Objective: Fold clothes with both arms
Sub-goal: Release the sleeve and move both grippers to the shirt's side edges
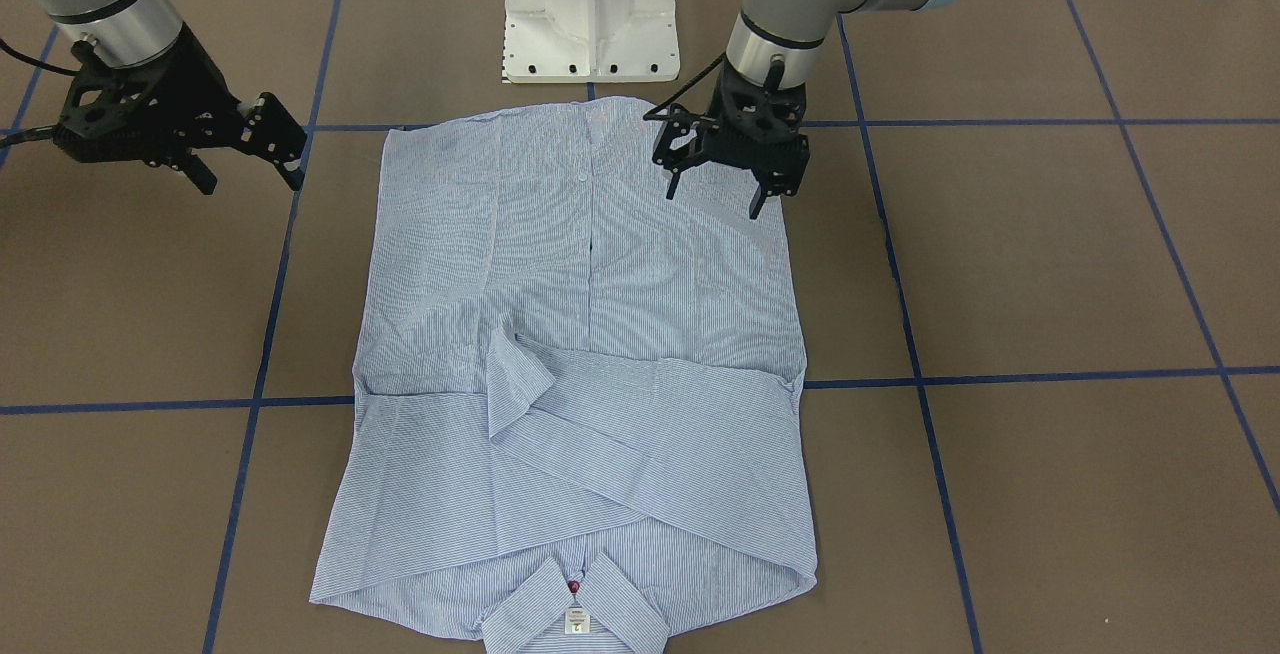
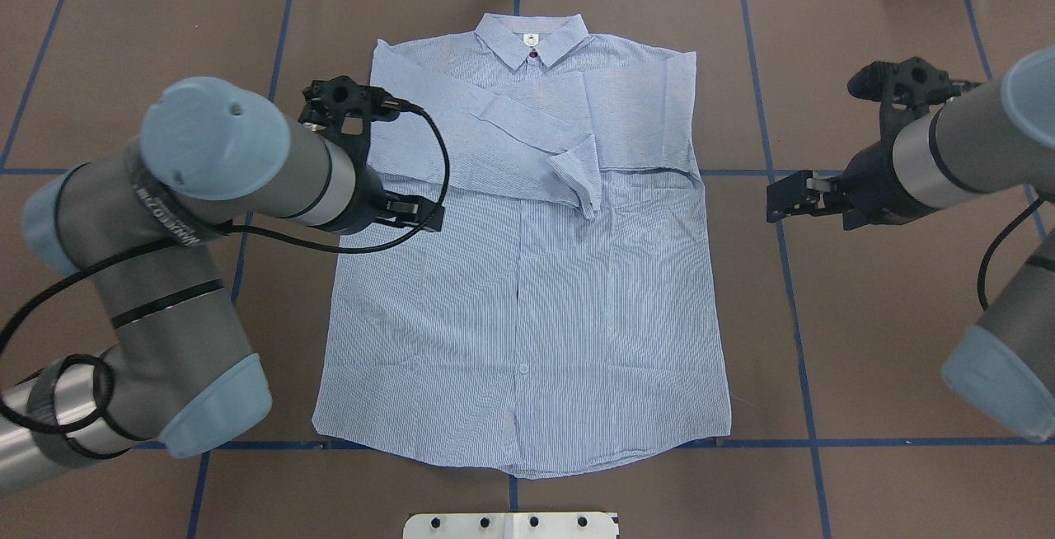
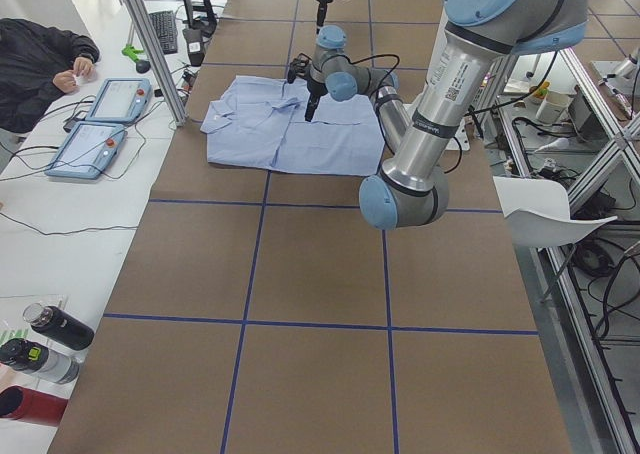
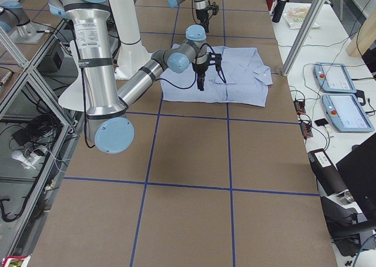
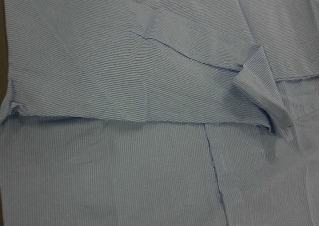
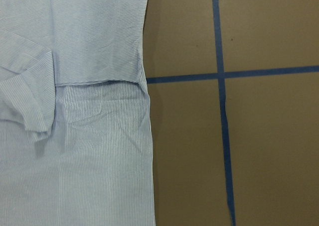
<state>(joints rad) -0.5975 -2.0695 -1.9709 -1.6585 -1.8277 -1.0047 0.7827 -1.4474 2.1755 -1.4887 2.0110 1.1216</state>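
The light blue striped shirt (image 1: 600, 384) lies flat and front up on the brown table (image 1: 1050, 264), collar on the side far from the robot. Both sleeves are folded across the chest (image 2: 536, 139). My left gripper (image 1: 715, 192) is open and empty, raised over the shirt's side edge below the folded sleeve (image 2: 416, 216). Its wrist view shows only the shirt (image 5: 149, 86). My right gripper (image 1: 245, 176) is open and empty, over bare table beside the shirt's other side edge (image 2: 783, 199). Its wrist view shows that edge of the shirt (image 6: 75, 136) and the bare table.
The white base pedestal (image 1: 592, 14) stands at the robot's side of the table, just past the shirt's hem. Blue tape lines (image 1: 1000, 376) cross the table. A person (image 3: 40, 59), two tablets (image 3: 85, 149) and bottles (image 3: 45, 339) are at a side desk.
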